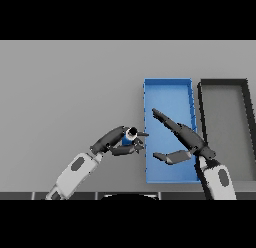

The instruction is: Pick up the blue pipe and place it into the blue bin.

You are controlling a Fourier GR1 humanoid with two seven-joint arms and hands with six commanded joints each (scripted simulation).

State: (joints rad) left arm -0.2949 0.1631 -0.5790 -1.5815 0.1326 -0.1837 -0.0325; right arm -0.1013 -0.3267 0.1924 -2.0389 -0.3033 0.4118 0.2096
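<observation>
A short blue pipe [129,138] with a dark open end sits in my left hand [116,141], whose fingers and thumb are curled round it. The pipe hangs just left of the blue bin [168,89], close to its left wall. The bin is a long rectangular tray lying in the right half of the table. My right hand [184,139] is over the bin's lower half, open, with straight fingers pointing up and left and the thumb spread out below them. It holds nothing.
A dark grey bin [223,84] of similar shape stands right beside the blue bin, on its right side. The grey table [65,87] stretches to the left and behind.
</observation>
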